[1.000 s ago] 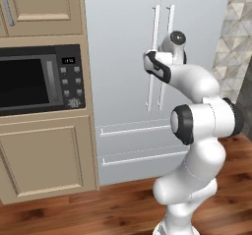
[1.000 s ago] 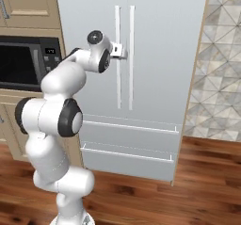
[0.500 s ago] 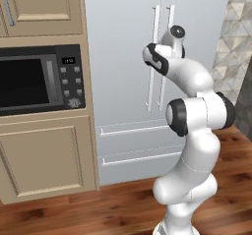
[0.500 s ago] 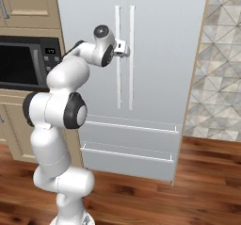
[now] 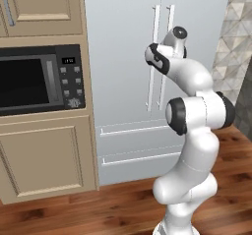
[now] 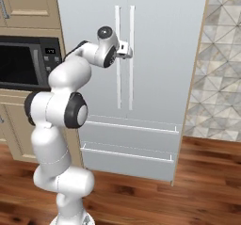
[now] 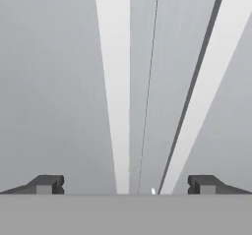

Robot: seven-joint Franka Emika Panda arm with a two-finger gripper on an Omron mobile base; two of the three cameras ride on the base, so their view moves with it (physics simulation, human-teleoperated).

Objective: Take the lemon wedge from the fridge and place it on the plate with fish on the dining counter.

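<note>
Fingers (image 7: 45, 184) standing spread wide, gripping nothing, one dark tip low at each side of the hand view. Gripper (image 7: 126, 185) tilted well downward toward the fridge (image 5: 123, 81), close to its front. Framing both white bar handles between the tips: left handle (image 7: 114, 81) running up from just left of centre, right handle (image 7: 206, 81) slanting up toward the top right corner, with the thin door seam (image 7: 150, 81) showing between them. Not touching either bar, as far as the hand view is telling.

Reaching up and forward from the base, elbow bent, hand held tilted downward at about the middle of the handles' height in the right base view, where the gripper (image 6: 126, 50) is showing as a small white block just in front of the left handle (image 6: 117, 54) and beside the right handle (image 6: 131, 54). Hiding its own tips behind the wrist in the left base view, with the handles (image 5: 158, 57) rising above and dropping below the forearm.

Standing shut, both doors of the fridge, and both lower drawers (image 6: 129, 139) closed as well. Sitting to the left of the fridge, a black microwave (image 5: 39, 79) built into beige cabinets (image 5: 44, 160). Flanking the fridge on the right, a patterned grey tile wall (image 6: 219, 68). Spreading below, a reddish wood floor (image 6: 164, 196).
</note>
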